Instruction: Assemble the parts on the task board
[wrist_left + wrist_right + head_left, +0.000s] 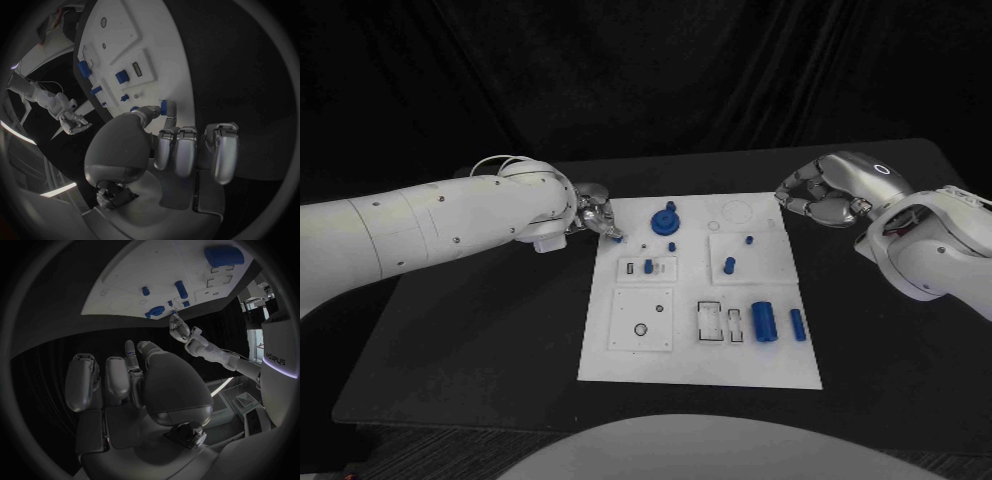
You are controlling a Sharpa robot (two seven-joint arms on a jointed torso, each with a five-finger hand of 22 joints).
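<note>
Pinching a small blue part [164, 107] in my left robot hand [596, 217] at the board's [776, 360] far-left corner, I am nearest the slots just beside it; my right robot hand [822, 197] hovers curled, empty, off the far-right corner.

white arms [430, 230], silver robot hand [826, 195], thin cables

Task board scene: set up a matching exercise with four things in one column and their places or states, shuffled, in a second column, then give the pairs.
Things:
1. left hand
2. right hand
3. large blue cylinder
4. task board

Places or states:
A. lies in the board's near right part
B. pinches a small blue part at the board's far left corner
C. white plate in the table's middle
D. curled, holds nothing, off the board's far right corner

Pairs: 1-B, 2-D, 3-A, 4-C
</note>
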